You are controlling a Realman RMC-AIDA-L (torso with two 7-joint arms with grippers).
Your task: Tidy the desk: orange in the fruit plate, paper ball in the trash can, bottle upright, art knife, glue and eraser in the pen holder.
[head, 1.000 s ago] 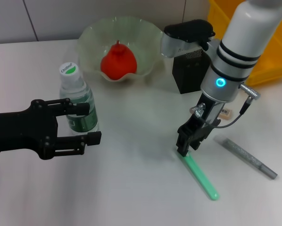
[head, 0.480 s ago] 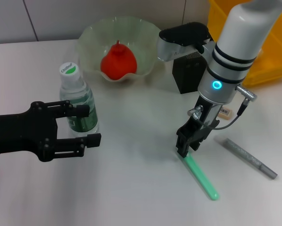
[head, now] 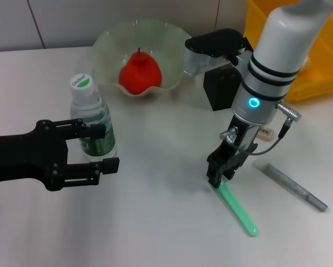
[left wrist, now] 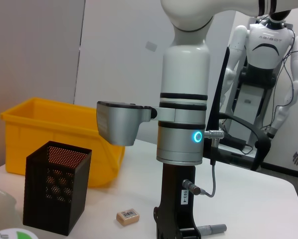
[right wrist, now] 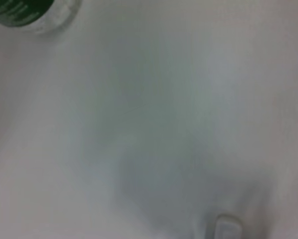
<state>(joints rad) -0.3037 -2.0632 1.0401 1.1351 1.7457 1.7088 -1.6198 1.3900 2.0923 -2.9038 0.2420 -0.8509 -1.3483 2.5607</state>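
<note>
White and smooth, the bench [head: 155, 222] fills the head view, with grey wall panels at 12 o'clock. The bottle [head: 92, 119] stands upright at 9 o'clock, clear plastic with a dark green label and a white cap bearing a green mark; its print is too small to read. The left claw [head: 102, 147] sits beside the bottle with its black fingers apart, not touching it. The orange [head: 140, 71] lies in the pale-green fruit plate [head: 108, 41] at 12 o'clock. The right claw [head: 218, 177] reaches down to the far end of a light green stick [head: 238, 208] at 5 o'clock; whether it is clamped is unclear. A grey pen-shaped tool [head: 295, 187] lies at 4 o'clock, the eraser [left wrist: 128, 216] near the pen holder [left wrist: 57, 186], and the trash can [left wrist: 49, 127] behind. Across the room stands a white humanoid robot [left wrist: 271, 59] marked "AGIBOT".
</note>
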